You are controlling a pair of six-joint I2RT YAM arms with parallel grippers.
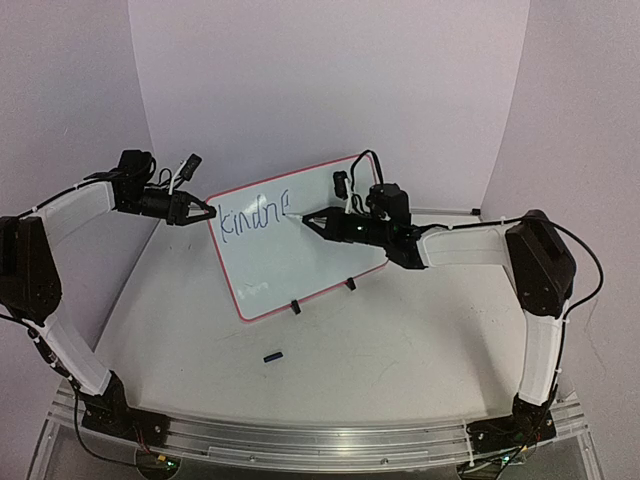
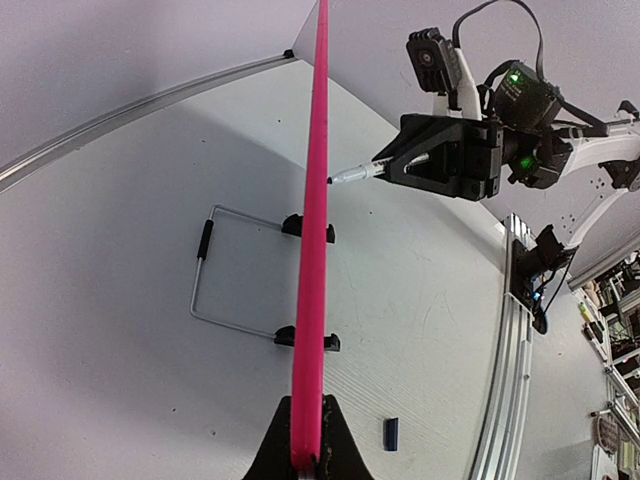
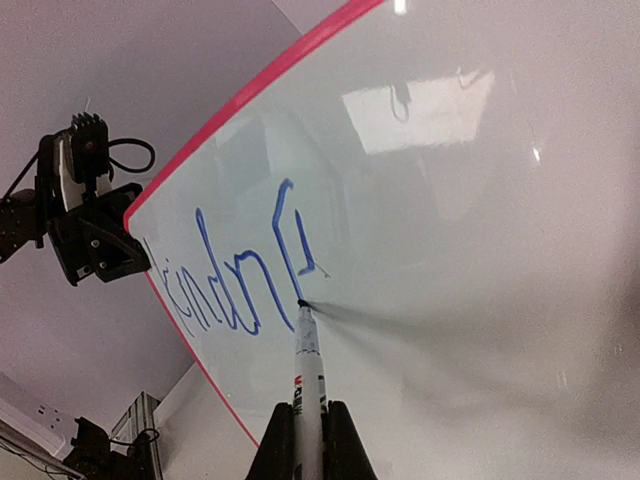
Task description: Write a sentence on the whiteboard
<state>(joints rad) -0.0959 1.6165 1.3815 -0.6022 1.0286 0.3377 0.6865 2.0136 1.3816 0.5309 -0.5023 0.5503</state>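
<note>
The whiteboard (image 1: 300,262), white with a thin red rim, stands tilted at the table's middle. Dark-blue letters of the sentence (image 1: 252,217) run along its upper left and read roughly "kindne". My left gripper (image 1: 208,212) is shut on the board's upper left edge; the left wrist view shows the red rim (image 2: 315,200) edge-on between that gripper's (image 2: 307,455) fingers. My right gripper (image 1: 312,220) is shut on a white marker pen (image 3: 309,370), and the pen's tip touches the board at the end of the last letter of the sentence (image 3: 235,285).
A small dark-blue pen cap (image 1: 272,355) lies on the table in front of the board. Two black feet (image 1: 296,306) and a wire stand (image 2: 215,270) prop the board. An aluminium rail (image 1: 320,435) runs along the near edge. White walls enclose the back and sides.
</note>
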